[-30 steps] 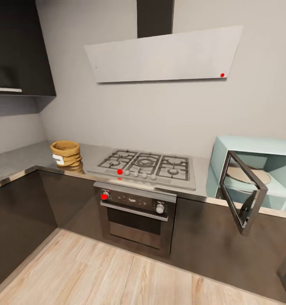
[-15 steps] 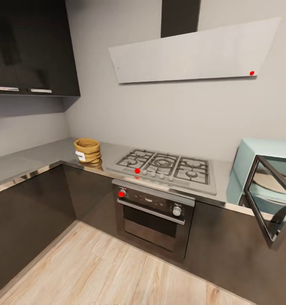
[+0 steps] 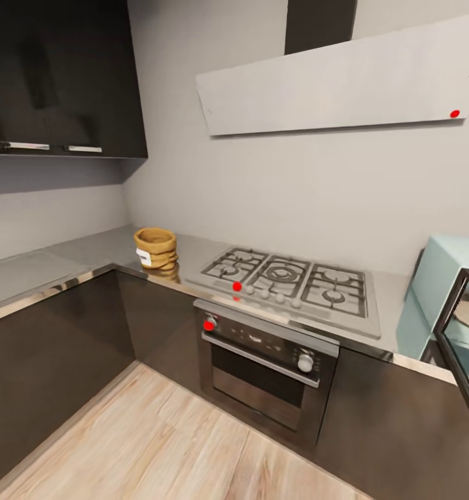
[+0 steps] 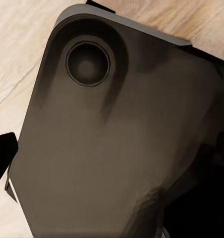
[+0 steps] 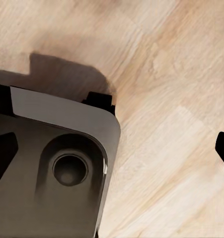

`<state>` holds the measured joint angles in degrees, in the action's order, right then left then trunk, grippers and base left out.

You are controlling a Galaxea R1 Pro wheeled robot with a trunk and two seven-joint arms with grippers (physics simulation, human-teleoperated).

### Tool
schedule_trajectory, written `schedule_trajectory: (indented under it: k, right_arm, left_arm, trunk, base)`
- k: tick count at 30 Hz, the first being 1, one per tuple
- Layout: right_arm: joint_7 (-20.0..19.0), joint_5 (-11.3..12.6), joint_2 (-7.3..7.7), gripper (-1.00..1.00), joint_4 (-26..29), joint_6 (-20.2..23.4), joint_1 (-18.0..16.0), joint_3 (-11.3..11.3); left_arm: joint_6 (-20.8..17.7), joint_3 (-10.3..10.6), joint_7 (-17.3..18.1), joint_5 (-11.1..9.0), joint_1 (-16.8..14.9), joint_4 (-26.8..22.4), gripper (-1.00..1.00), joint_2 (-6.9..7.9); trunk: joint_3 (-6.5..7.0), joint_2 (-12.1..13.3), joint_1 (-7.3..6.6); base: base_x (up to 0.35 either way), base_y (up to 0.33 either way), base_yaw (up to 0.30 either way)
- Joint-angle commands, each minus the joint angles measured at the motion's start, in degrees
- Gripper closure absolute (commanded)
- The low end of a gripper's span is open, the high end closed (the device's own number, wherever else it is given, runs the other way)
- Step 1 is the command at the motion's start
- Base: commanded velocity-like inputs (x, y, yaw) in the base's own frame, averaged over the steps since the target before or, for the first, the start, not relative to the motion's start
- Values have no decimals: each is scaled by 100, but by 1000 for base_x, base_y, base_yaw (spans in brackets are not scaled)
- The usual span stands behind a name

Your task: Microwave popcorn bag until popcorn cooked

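Popcorn bag (image 3: 155, 248) upright on tabletop (image 3: 68, 255), at 9 o'clock of gas hob (image 3: 288, 278). Microwave (image 3: 448, 295) at 3 o'clock, door open. Gripper states: cannot tell.

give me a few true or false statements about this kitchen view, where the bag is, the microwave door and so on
1. The popcorn bag stands on the countertop, to the left of the gas hob. True.
2. The microwave door is closed. False: the door hangs open at the picture's right edge.
3. The bag is lying on its side. False: it sits upright with its rolled rim on top.
4. The oven sits below the hob. True.
5. A pot stands on the hob. False: the burners are bare.
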<state>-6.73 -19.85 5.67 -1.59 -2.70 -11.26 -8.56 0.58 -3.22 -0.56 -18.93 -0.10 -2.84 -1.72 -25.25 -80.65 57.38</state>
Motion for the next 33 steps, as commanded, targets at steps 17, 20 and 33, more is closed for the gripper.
schedule_trajectory:
  k: [17,20,33]
  right_arm:
    - [-12,-54,3,-100,-17,-29,-7,-41]
    - [-12,-54,5,-100,-17,-29,-7,-41]
    - [-12,-53,-7,-100,-17,-17,-7,-41]
  left_arm:
    - [12,-36,3,-14,1,-6,-100,5]
    - [12,-39,3,-14,1,-6,-100,12]
    - [12,-39,46,-31,1,-6,-100,23]
  trunk:
    - [-6,-3,3]
    - [-6,-3,3]
    - [-6,-3,3]
  base:
    - [270,-60,122]
    - [55,0,269]
    - [2,0,159]
